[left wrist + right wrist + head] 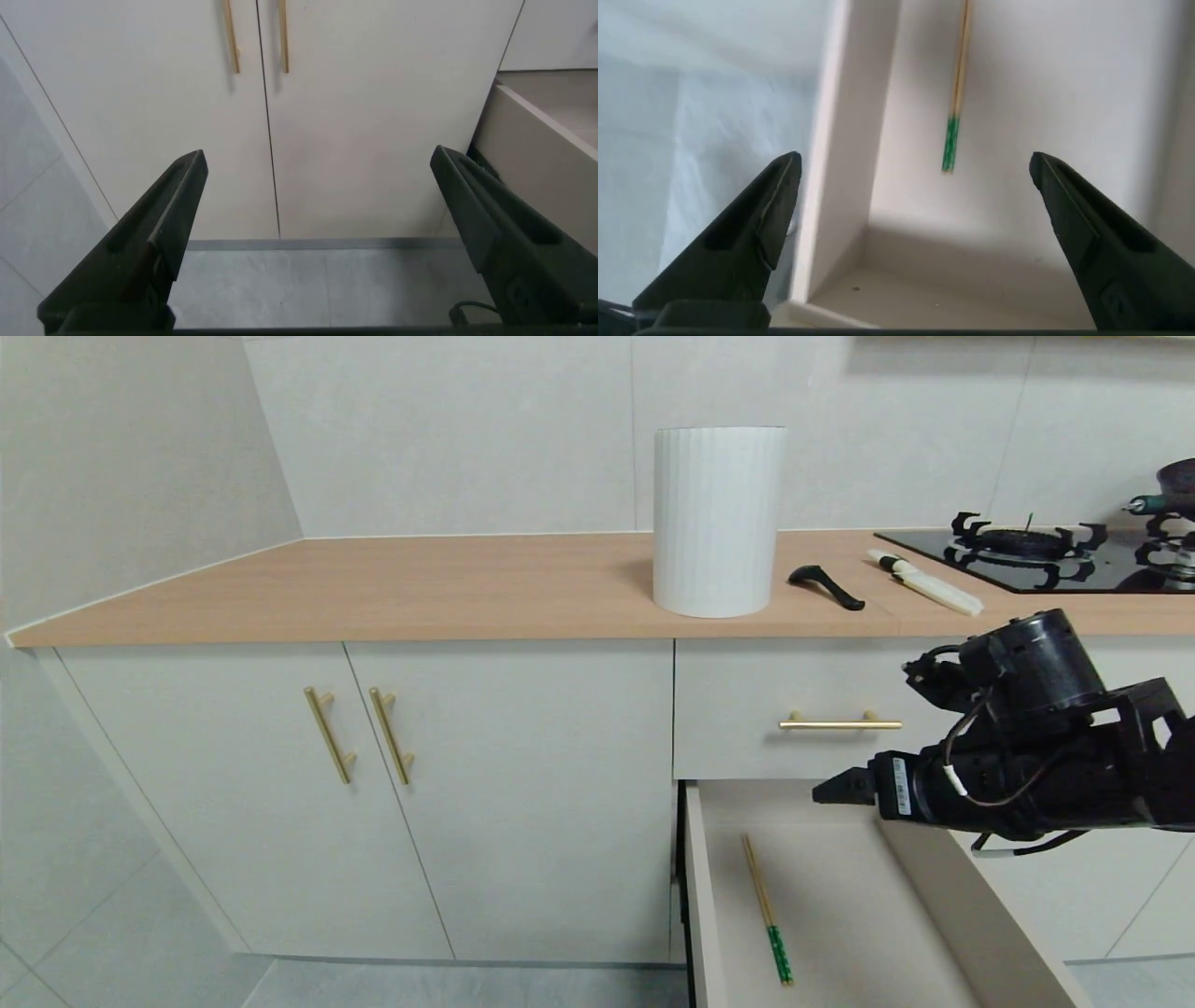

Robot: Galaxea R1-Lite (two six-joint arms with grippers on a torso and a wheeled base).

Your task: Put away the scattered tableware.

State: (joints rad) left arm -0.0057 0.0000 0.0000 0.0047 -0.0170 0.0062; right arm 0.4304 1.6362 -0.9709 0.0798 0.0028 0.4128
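A pair of wooden chopsticks with green ends (767, 910) lies in the open drawer (696, 896) under the counter. My right gripper (834, 789) hovers above the drawer's front part, open and holding nothing. Its wrist view looks down on the chopsticks (956, 93) and the drawer's side wall (845, 140) between the wide-spread fingers of the right gripper (915, 243). On the wooden counter lie a black spoon (826, 586) and a long pale utensil (924, 581). My left gripper (318, 243) is open and empty, low in front of the cabinet doors, with the drawer's side (542, 121) beside it.
A tall white ribbed cylinder (717, 521) stands on the counter (373, 588) just left of the spoon. A black gas hob (1036, 555) occupies the counter's right end. Gold handles are fixed on the double cabinet doors (359, 735) and on the upper drawer (840, 722).
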